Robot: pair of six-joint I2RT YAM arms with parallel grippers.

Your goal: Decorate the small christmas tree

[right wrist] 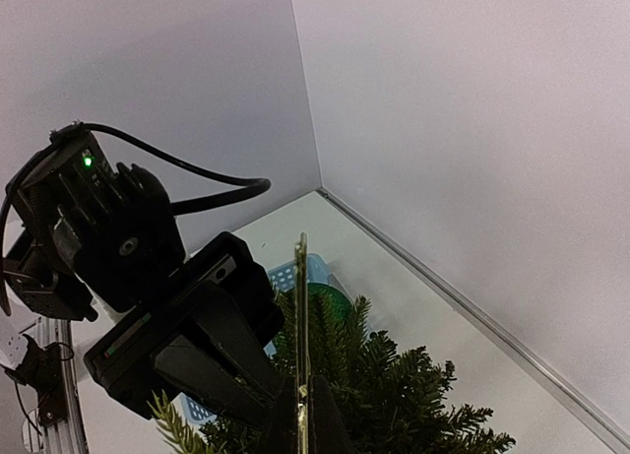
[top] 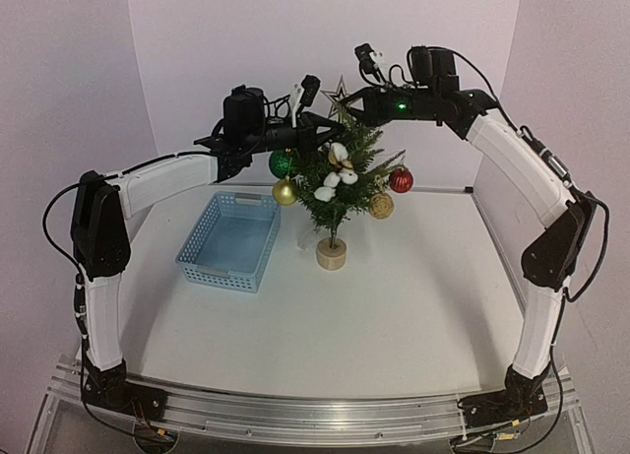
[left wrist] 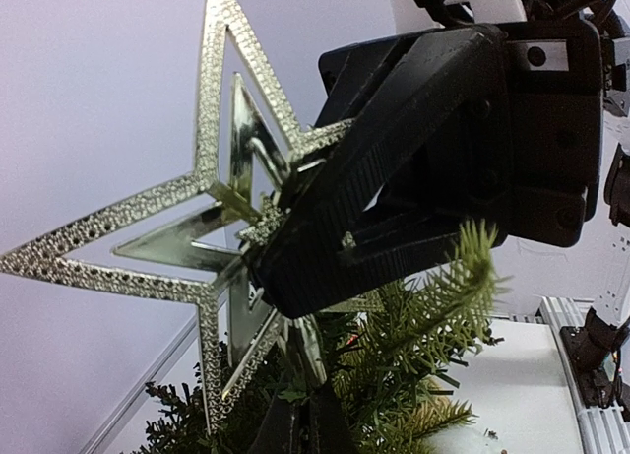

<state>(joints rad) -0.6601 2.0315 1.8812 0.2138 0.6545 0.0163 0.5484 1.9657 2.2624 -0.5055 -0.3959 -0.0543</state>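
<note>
Small christmas tree (top: 338,193) upright mid-table (top: 394,306), right of blue basket (top: 228,239), crown just under both jaws. Left gripper (top: 328,128) clenched at treetop, contents unclear. Right gripper (top: 351,102) clamped on silver star (top: 341,95) at tip. Tree dark green, wooden disc base (top: 332,255); green bauble (top: 282,162), gold bauble (top: 285,191), red bauble (top: 401,180), white blossoms (top: 335,175).

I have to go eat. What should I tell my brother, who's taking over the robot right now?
Right claw: shut on the star at the treetop.
Left claw: shut just below the star; what it pinches is hidden.
Tree: upright mid-table, with the blue basket beside it, which looks empty.
Done: green ball, gold ball, red ball, bronze ball and white flowers are on the tree.
To do: probably seat the star, let go, back both arms away.
</note>
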